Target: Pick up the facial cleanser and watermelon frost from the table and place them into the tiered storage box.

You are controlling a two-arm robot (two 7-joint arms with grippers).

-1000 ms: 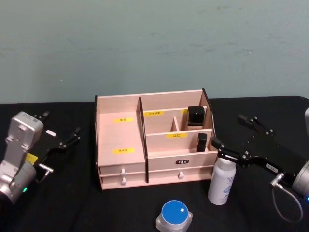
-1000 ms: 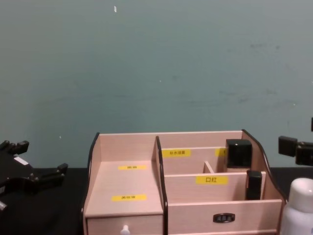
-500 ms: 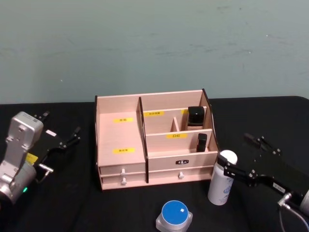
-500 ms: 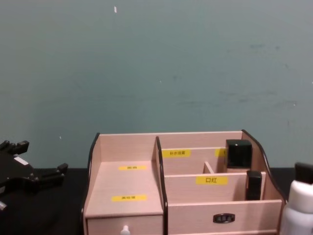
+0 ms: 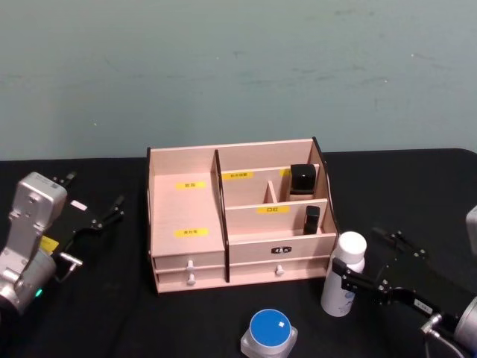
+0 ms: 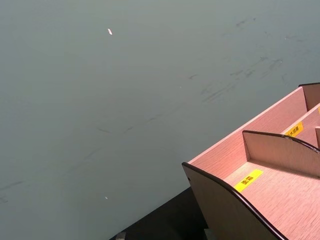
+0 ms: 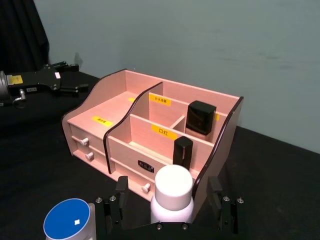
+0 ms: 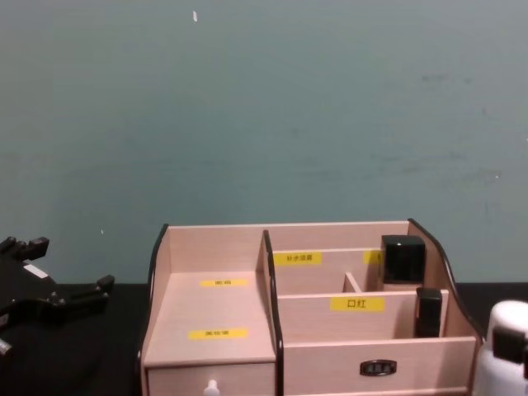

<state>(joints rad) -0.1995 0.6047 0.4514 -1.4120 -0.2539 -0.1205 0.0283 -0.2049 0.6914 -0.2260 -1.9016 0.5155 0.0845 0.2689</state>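
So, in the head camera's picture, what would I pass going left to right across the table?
Grey-and-black left gripper → light-wood tiered storage box → white round-capped bottle, with the black right gripper, fingers open, straddling it.

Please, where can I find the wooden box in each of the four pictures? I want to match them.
Head view: the box stands in the middle.
Left wrist view: the box fills the lower right corner, its left end nearest.
Right wrist view: the box lies across the middle.
Chest view: the box is at lower centre, cut by the bottom edge.
Shared landmark: its yellow labels.
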